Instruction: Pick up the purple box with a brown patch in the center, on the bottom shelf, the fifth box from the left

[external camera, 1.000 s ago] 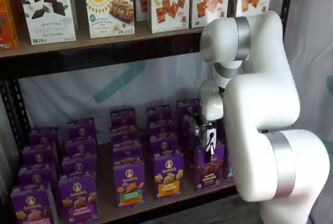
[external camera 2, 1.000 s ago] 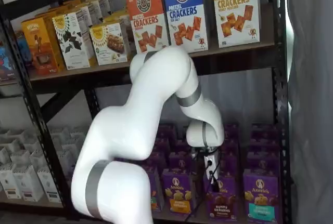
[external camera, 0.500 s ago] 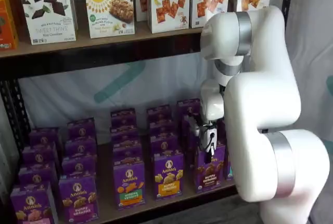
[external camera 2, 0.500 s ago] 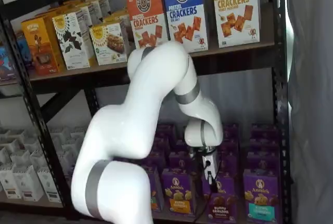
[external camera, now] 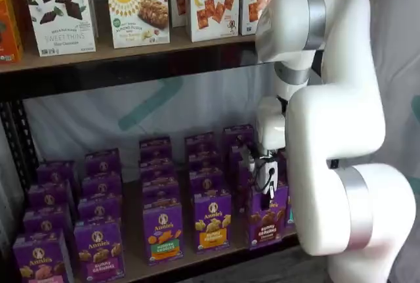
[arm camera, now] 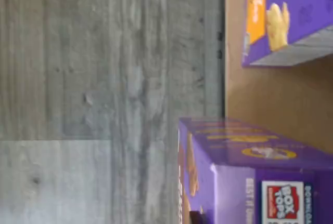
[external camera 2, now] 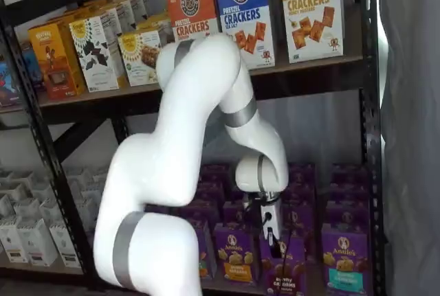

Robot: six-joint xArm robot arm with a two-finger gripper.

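Gripper (external camera: 265, 184) looks clamped on top of the purple box (external camera: 266, 214), tho finger gap's not clear, box upright w/ its base at the bottom shelf (external camera: 197, 257) front edge.

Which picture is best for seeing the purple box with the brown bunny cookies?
A shelf view shows the purple box best: its whole front faces the camera. In the other shelf view the picture's edge cuts it off. The wrist view shows only its top and a corner.
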